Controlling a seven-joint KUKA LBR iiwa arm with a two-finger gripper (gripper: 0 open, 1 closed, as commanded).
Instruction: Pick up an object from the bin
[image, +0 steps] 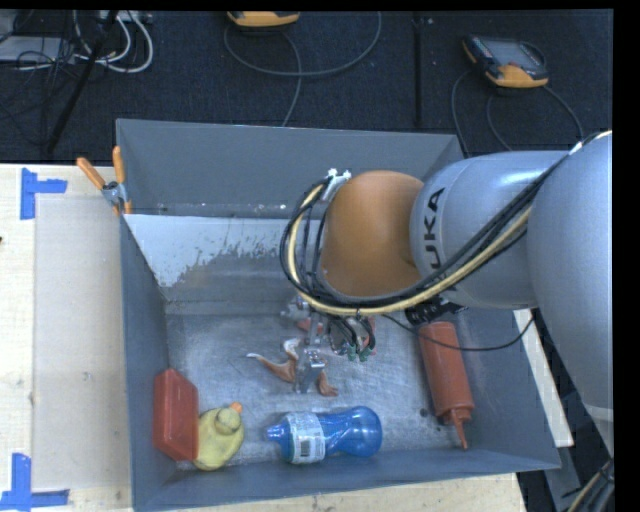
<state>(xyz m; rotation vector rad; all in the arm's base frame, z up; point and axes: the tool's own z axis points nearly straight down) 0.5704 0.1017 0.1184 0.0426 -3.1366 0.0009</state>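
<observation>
1. My end effector (312, 352) is down low over the middle of the bin (200, 200) floor, right at a small brown curved thing (278, 366). Apart or together? Honestly can't tell, it's a jumble of metal under my orange wrist cover (365, 235).
2. I'd call this the grasp step. I can't see anything lifted yet.
3. Next move, I reckon: settle around that brown piece, clamp, then go straight up.
4. A bit further out, a blue bottle (325, 435) lies on its side by the front wall.
5. Furthest off: a yellow duck (220, 437) touching a red block (174, 414) front-left, and a reddish-brown tube (446, 372) along the right.
</observation>
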